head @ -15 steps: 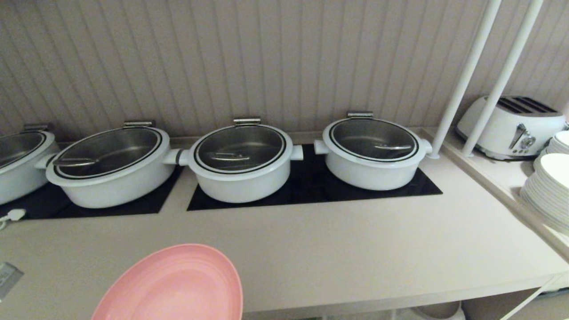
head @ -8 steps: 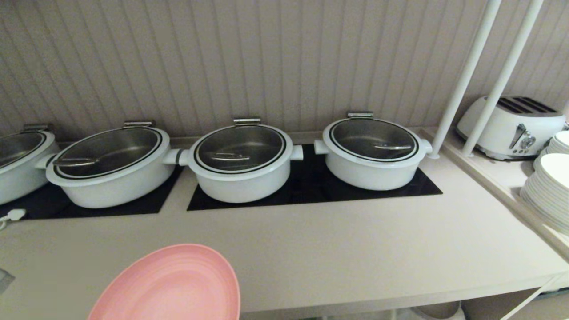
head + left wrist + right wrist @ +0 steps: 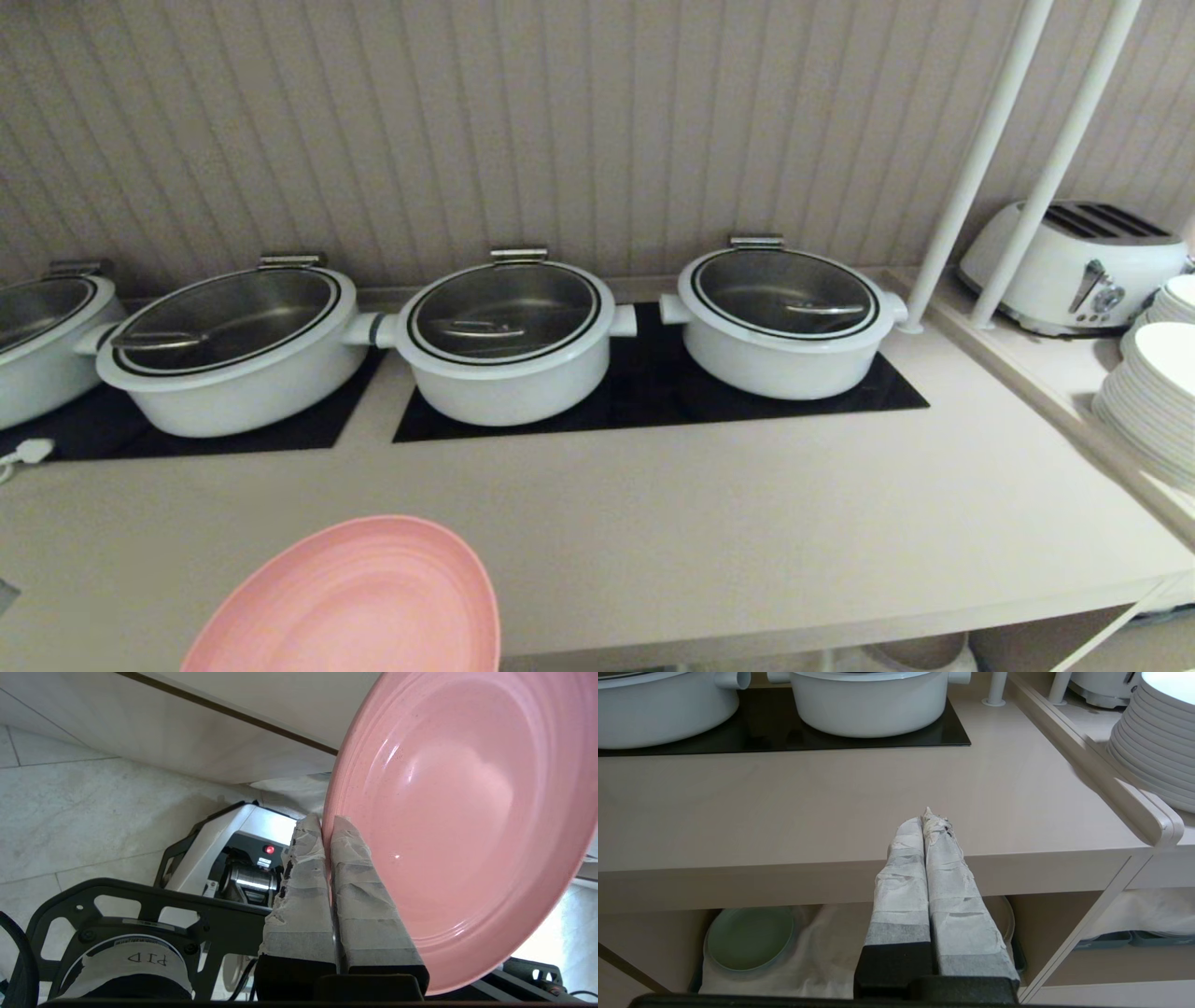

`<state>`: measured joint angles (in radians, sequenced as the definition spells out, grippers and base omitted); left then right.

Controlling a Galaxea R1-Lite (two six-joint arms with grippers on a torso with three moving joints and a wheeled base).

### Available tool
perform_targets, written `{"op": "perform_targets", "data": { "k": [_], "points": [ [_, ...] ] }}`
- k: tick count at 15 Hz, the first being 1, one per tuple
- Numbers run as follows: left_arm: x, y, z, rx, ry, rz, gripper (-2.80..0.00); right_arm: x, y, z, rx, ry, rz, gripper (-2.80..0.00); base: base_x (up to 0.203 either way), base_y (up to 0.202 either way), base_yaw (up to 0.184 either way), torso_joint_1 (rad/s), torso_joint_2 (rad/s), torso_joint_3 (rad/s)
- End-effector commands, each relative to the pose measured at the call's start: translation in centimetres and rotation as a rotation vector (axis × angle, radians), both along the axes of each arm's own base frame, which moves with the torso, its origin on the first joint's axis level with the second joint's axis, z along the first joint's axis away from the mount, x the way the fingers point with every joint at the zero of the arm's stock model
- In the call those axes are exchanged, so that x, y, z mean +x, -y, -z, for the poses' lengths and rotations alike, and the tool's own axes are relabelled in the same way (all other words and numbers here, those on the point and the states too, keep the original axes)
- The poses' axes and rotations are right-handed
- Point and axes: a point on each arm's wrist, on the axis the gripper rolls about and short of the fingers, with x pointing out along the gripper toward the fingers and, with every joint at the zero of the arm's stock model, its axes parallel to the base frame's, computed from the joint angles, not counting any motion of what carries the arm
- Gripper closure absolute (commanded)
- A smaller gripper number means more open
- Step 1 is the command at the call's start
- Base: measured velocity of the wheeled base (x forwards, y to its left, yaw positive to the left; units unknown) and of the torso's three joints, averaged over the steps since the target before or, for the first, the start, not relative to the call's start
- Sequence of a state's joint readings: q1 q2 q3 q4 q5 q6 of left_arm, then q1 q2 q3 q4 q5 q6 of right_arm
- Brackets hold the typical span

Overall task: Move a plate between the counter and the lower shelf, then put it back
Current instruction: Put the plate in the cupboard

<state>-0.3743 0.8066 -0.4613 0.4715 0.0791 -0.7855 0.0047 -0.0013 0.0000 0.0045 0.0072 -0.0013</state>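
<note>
Your left gripper point(image 3: 327, 826) pinched the pink plate point(image 3: 462, 812) by its rim, tilted; your right gripper point(image 3: 927, 821), fingers together and empty, hung before the counter point(image 3: 784, 807).

This is a buffet-style serving kitchen. A long beige counter point(image 3: 709, 541) carries black hob panels point(image 3: 653, 392) at twelve o'clock, each bearing white lidded warming pots point(image 3: 504, 341). At two o'clock stands a white toaster point(image 3: 1074, 266) beside tall stacks of white plates point(image 3: 1153, 392). Ribbed panelling point(image 3: 523, 121) backs the counter, with plate storage in the shelf point(image 3: 822, 952) underneath.
</note>
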Motion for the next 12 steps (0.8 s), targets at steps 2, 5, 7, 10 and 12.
{"op": "perform_targets", "data": {
  "k": [2,5,7,10,12],
  "points": [
    [-0.11,-0.04,0.02,-0.004,0.001,-0.003,0.0,0.01,0.0,0.0,0.0,-0.001,-0.002,0.0,0.0,0.0,0.0,0.0,0.0,0.0],
    [-0.11,-0.04,0.02,-0.004,0.001,-0.002,0.0,0.01,0.0,0.0,0.0,-0.001,0.0,0.0,-0.002,-0.076,0.003,0.007,0.0,-0.001],
    [-0.13,-0.04,0.1,-0.004,-0.002,-0.002,0.0,0.01,0.0,0.0,0.0,-0.001,-0.001,0.0,0.0,-0.201,0.0,-0.007,0.01,0.002],
    [-0.11,-0.04,0.1,-0.004,-0.004,-0.002,0.0,0.01,0.0,0.0,0.0,-0.001,0.0,0.0,0.0,-0.194,0.0,0.002,0.0,0.004],
    [-0.11,-0.04,0.1,-0.004,-0.004,-0.002,0.0,0.01,0.0,0.0,0.0,-0.001,0.0,0.0,0.0,-0.197,-0.001,0.004,0.0,0.005]
  ]
}}
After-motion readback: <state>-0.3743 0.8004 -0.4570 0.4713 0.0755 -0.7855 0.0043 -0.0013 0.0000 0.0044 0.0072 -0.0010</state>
